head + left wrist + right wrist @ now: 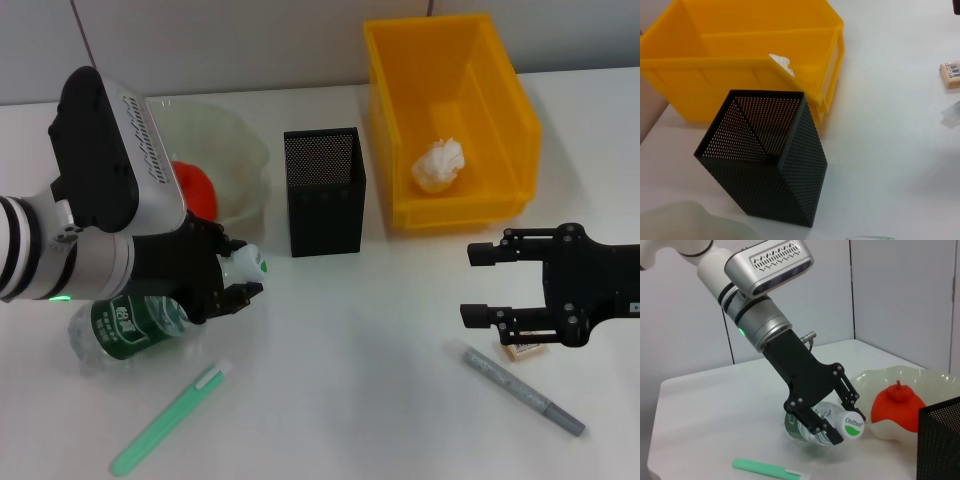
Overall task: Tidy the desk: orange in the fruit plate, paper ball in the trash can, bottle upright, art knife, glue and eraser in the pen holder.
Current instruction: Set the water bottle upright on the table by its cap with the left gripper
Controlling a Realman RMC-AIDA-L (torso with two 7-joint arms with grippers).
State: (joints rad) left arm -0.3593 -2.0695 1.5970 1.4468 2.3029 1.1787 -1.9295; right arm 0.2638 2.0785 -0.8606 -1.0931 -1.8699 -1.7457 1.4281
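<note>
Clear plastic bottle (135, 325) with green label and white cap, lying tilted on the white surface (350, 330), neck clamped between the black fingers (812, 426) of the left gripper (232, 283) (cap poking out past the tips). Just behind, a translucent, wavy-rimmed fruit plate (240, 160) holding the round orange (195, 188). Beside the plate, a square black mesh pen holder (324, 190), upright, perforated walls see-through in the left wrist view. Farther along, a glossy yellow plastic bin (450, 120) serving as trash can, crumpled white paper ball (440, 165) inside. In front of the bottle, a slim mint-green art knife (170, 418) lying flat. Over on the other side, right gripper (480, 283) hovering well above the surface, fingers spread wide apart and holding nothing. Just beside its lower finger, a small tan eraser (525, 350) with printed wrapper, partly hidden; next to that, a thin grey glue stick (522, 388) shaped like a pen, lying at a slant.
</note>
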